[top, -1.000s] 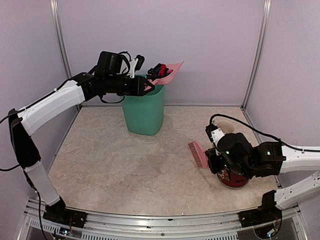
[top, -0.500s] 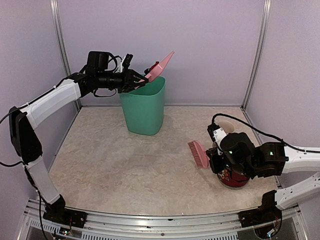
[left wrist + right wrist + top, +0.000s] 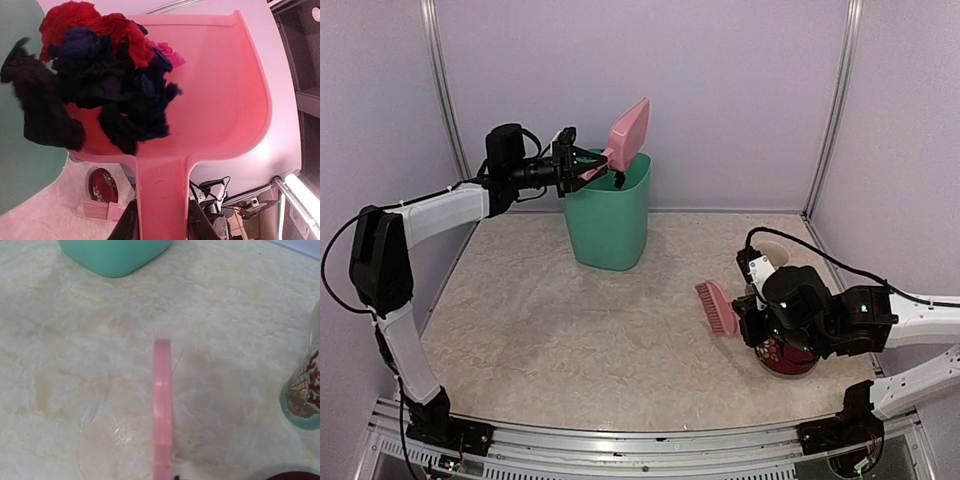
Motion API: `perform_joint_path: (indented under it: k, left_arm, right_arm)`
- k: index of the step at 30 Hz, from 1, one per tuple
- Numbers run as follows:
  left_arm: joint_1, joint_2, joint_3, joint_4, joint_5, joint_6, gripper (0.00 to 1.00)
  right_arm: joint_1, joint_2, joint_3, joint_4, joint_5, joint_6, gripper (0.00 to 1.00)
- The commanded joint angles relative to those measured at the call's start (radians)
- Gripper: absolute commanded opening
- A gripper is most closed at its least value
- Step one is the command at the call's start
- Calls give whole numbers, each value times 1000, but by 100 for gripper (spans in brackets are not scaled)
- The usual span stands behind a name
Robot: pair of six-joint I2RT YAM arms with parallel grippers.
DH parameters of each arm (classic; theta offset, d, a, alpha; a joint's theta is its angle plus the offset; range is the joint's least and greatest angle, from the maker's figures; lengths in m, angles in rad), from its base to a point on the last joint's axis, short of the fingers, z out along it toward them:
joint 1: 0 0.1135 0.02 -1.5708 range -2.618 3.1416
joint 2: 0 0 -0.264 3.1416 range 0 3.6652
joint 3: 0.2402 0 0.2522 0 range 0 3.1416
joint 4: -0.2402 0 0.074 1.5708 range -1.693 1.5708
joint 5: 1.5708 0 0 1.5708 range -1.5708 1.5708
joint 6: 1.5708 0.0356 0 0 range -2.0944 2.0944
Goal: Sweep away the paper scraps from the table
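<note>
The paper scraps [image 3: 95,75], red, black and dark blue, sit bunched in the pink dustpan [image 3: 210,100], clear only from the left wrist. The top view shows the pan tilted above the green bin [image 3: 610,215]. The left claw [image 3: 582,165] grips its handle, arm high. The right claw [image 3: 745,318] clamps the pink brush [image 3: 717,307] low near the bench [image 3: 570,330].

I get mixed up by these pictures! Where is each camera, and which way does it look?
Top camera: up high behind the arms, looking down at the table; both arms show, with the left hand and right hand.
Left wrist camera: on the left arm, looking along the pink dustpan holding paper scraps; two fingers show at the bottom.
Right wrist camera: on the right arm, looking down at the table past the pink brush; its fingers hardly show.
Shared: top and right wrist views both show the green bin.
</note>
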Motion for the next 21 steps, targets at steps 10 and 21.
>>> perform_joint_path:
  k: [10, 21]
  left_arm:
    - [35, 143, -128, 879, 46, -709, 0]
    - [33, 195, -148, 1097, 3, -873, 0]
  right_arm:
    - [-8, -20, -17, 38, 8, 22, 0]
    - [-8, -2, -9, 44, 10, 17, 0]
